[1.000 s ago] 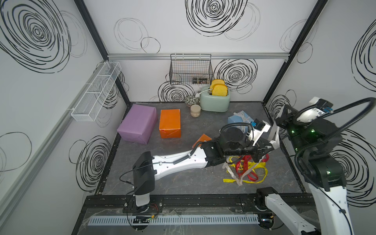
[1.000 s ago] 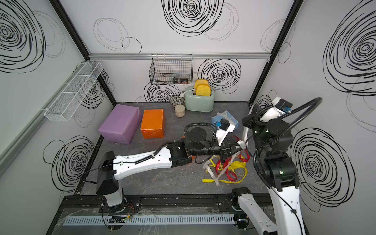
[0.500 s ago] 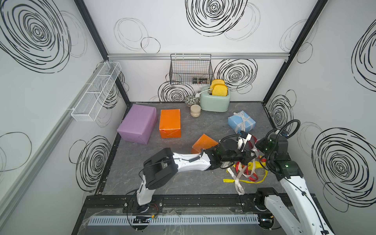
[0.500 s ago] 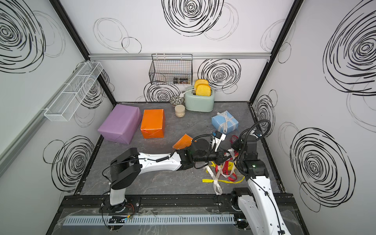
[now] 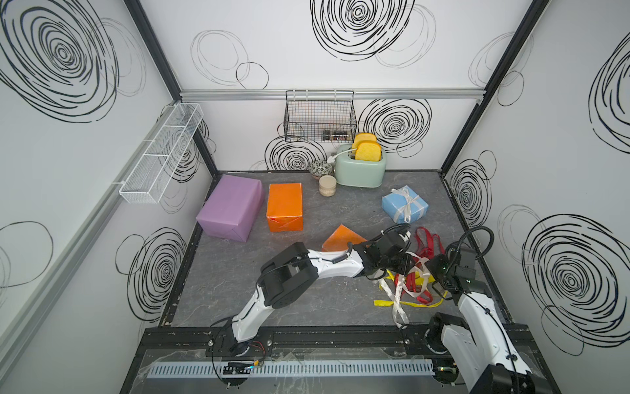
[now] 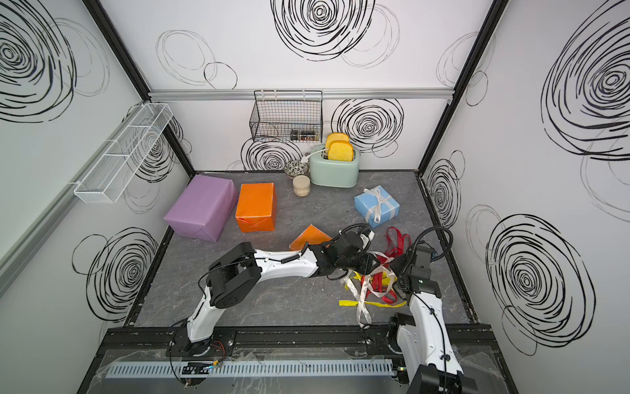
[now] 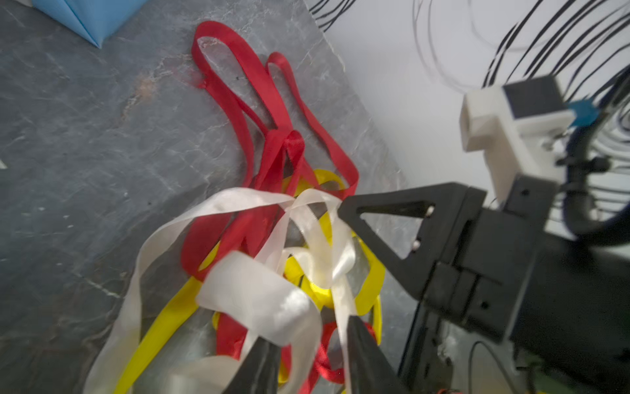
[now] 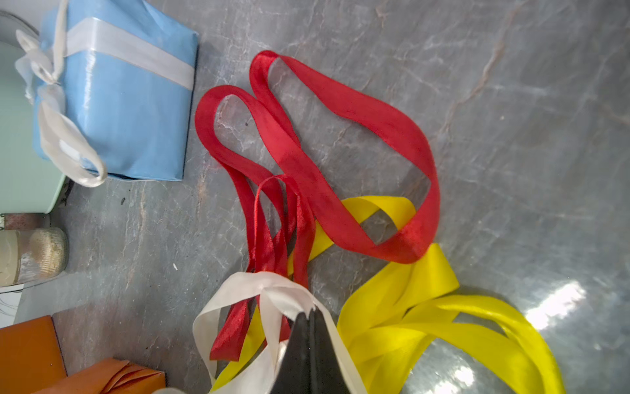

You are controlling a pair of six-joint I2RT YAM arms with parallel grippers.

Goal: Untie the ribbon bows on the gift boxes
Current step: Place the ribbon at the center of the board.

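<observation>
— Right wrist view first: what have you got hold of?

— My right gripper [image 8: 308, 327] is pressed shut on the loose white ribbon [image 8: 259, 286], pinching it where its strands cross, low over the floor [image 8: 511, 102]. My right arm [image 5: 477, 307] rises from its base at the front right corner, then bends at the wrist, leftward and down into the ribbon heap.

— And your left side?

— My left arm [image 5: 327, 266] folds at the elbow near the front middle, then runs low and nearly flat to the right, passing in front of the smaller orange box [image 5: 342, 237]. My left gripper [image 7: 312, 354] has its jaws parted. That same white ribbon drapes over and between the fingers [image 7: 259, 361], not squeezed as far as I can see. My two grippers face each other closely over the heap.

— Count it all for me.

— Four boxes: the lilac box [image 5: 231, 208] and the medium orange box [image 5: 284, 206] side by side at the back left, the smaller orange one tilted mid-floor, and the light-blue box [image 5: 404, 206] at the back right. Three loose ribbons: the red ribbon [image 8: 341, 112], the yellow ribbon [image 8: 426, 279] and the loose white one lie tangled in one heap by the right wall, in front of the light-blue box. One white bow [image 8: 51, 78] is tied on top of that box.
</observation>
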